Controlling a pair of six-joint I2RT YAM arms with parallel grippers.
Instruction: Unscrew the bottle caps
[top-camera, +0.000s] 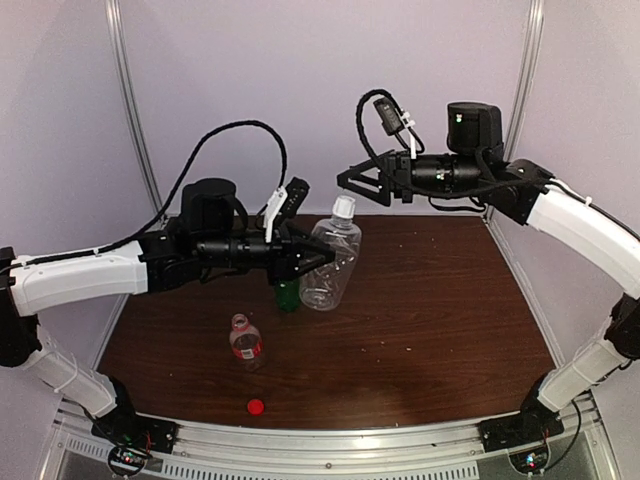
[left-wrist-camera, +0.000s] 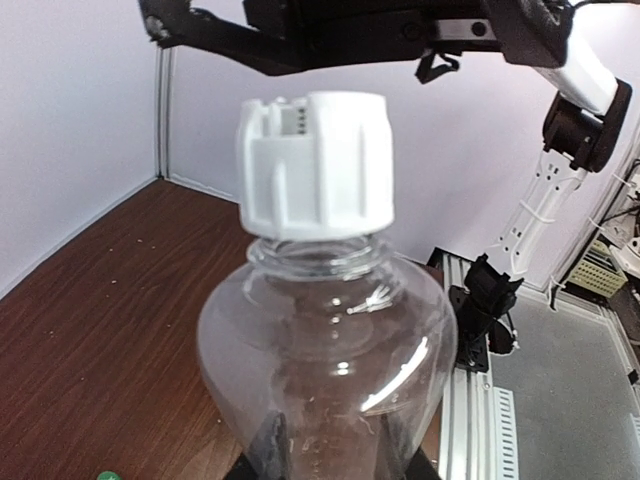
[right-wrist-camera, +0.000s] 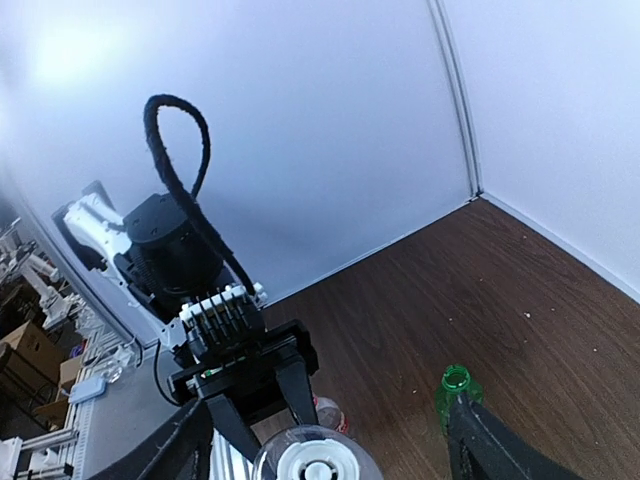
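Observation:
My left gripper (top-camera: 312, 262) is shut on the larger clear ribbed bottle (top-camera: 328, 265) and holds it tilted above the table; in the left wrist view its fingers (left-wrist-camera: 262, 448) show through the bottle (left-wrist-camera: 330, 340). The white-grey cap (top-camera: 344, 207) (left-wrist-camera: 313, 163) sits on its neck. My right gripper (top-camera: 347, 182) is open just above the cap, which lies between its fingers in the right wrist view (right-wrist-camera: 318, 466). The slim green bottle (top-camera: 288, 296) (right-wrist-camera: 455, 385) stands with an open neck. The short red-label bottle (top-camera: 245, 341) stands capless. The red cap (top-camera: 256, 406) lies near the front edge. The green cap is out of view.
The dark wooden table (top-camera: 430, 320) is walled in by white panels at the back and sides. A metal rail (top-camera: 330, 445) runs along the near edge. A bit of green (left-wrist-camera: 108, 475) shows at the bottom edge of the left wrist view.

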